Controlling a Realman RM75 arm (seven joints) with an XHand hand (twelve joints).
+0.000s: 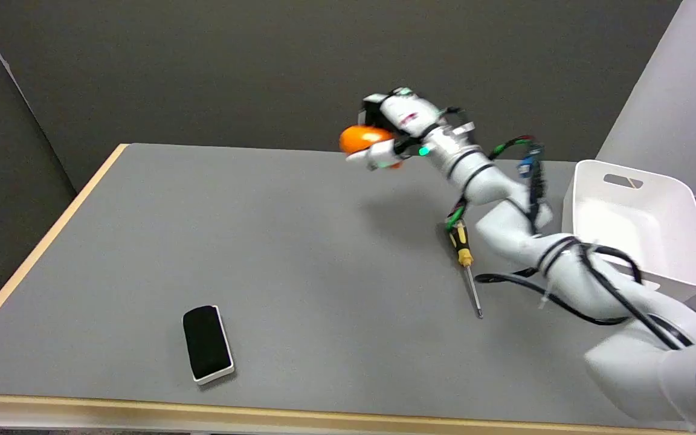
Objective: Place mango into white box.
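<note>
Robot hand (pixel 384 136): right arm's, raised over the far side of the desk (pixel 263 254). We see its fingers wrapped around the mango from behind and below, so we log it as holding the fruit, clear of the surface.

Mango (pixel 360 138): orange, rounded, smooth-skinned; only its left half shows past the fingers. We judge it light to moderate in weight, firm enough to bear a full-hand grip, yet glossy and curved, so it could roll or slip if the fingers slacken. We would keep the hold around its broad middle, with support beneath, as it appears now. Whether it is real fruit or a replica we cannot tell.

White box (pixel 638 223): open-topped plastic bin with a slot handle in its far wall, standing at the desk's right edge, well apart from the mango. We judge that a carry to the right and a low release remain.

Screwdriver (pixel 466 260): yellow-and-black handle, lying on the desk just beside the arm, between mango and box.

Black eraser-like block (pixel 208 343): white-backed, near the front edge, well apart from everything else.
</note>
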